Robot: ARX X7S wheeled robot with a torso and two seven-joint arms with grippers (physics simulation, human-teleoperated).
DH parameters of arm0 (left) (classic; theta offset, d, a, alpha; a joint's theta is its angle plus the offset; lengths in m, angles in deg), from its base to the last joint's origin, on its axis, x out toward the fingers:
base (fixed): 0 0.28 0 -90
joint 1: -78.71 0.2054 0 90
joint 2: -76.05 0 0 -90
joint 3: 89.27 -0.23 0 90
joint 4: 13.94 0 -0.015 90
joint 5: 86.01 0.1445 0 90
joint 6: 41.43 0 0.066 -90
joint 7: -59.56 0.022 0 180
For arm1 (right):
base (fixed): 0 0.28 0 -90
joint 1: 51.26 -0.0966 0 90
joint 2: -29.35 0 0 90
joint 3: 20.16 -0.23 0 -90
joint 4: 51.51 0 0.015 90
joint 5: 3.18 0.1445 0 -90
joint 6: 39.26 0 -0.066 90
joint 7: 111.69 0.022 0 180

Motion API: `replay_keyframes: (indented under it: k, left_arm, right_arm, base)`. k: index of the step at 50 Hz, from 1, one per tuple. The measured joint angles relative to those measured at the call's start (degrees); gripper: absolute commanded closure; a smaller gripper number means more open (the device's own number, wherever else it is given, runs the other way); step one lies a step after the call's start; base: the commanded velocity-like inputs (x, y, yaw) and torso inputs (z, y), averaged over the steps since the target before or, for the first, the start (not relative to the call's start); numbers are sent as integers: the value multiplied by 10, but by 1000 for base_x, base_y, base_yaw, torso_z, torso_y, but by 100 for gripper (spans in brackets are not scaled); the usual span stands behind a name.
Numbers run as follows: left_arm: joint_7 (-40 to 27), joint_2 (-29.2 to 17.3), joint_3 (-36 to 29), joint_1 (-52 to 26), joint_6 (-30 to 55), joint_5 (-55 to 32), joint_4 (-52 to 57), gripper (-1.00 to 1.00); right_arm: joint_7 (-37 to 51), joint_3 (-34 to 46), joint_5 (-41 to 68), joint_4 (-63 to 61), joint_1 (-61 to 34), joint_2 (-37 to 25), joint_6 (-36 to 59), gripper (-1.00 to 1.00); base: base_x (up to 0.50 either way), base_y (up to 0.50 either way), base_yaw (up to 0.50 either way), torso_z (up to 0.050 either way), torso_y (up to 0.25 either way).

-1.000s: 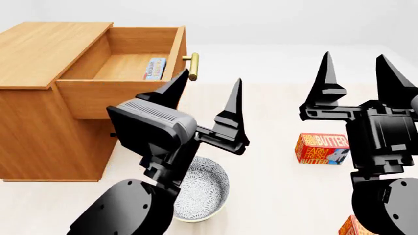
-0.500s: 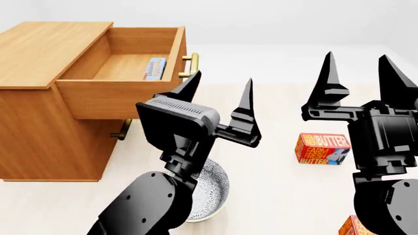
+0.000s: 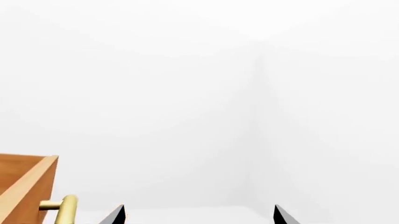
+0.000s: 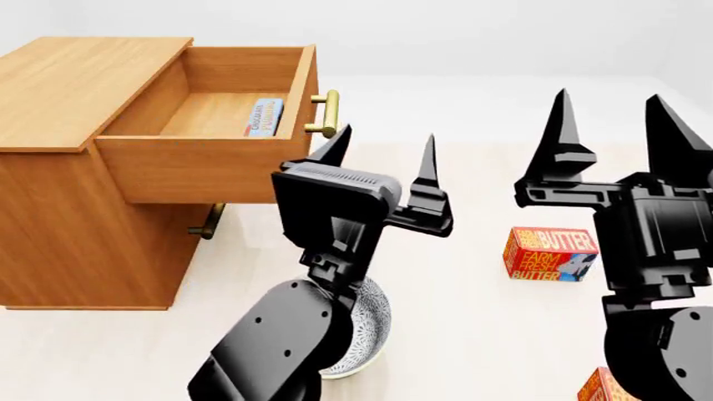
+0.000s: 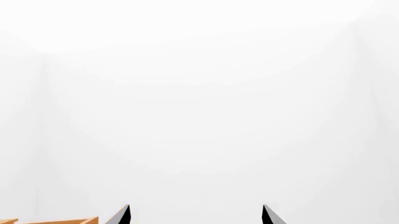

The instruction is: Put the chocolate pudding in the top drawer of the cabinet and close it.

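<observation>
Head cam first: chocolate pudding (image 4: 265,117) is lying flat inside the top drawer (image 4: 200,159), pushed up against the inner side of the drawer front, blue face up. The drawer is pulled well out of the cabinet (image 4: 67,209), brass bar handle (image 4: 326,114) sticking out to the right. Left gripper (image 4: 381,149) is up in the air just beside that handle, fingers pointing up and spread wide, nothing between them. So the pudding sits up and to the left of the left gripper, with the drawer front between the two. I can see the lower drawer's handle (image 4: 207,222) peeking out under the open one. Right gripper (image 4: 613,109) is well off to the right, also spread wide and holding nothing, hovering above a Farm Fresh Butter box (image 4: 550,254) on the floor. A second butter box (image 4: 602,388) is cut off at the bottom edge, and a patterned bowl (image 4: 362,330) is mostly hidden behind my left arm.

Left wrist cam: mostly white wall, I only get the two fingertips (image 3: 115,215), far apart, plus the drawer's corner and its brass handle right next to one tip. No pudding visible here.

Right wrist cam: same deal, two separated tips (image 5: 122,215) and a sliver of the cabinet's wood (image 5: 56,220).
</observation>
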State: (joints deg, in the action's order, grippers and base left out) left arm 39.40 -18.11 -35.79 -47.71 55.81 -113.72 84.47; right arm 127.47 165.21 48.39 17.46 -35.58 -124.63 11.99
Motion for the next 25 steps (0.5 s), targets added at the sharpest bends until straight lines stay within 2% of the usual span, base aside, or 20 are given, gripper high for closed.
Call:
replay_keyframes:
  k: [25]
  left_arm:
    - [-49, 27, -36, -31, -72, 43, -131, -100]
  right_arm:
    - [-3, -7, 1, 5, 7, 3, 1, -100]
  base:
    - [0, 0, 0, 0, 0]
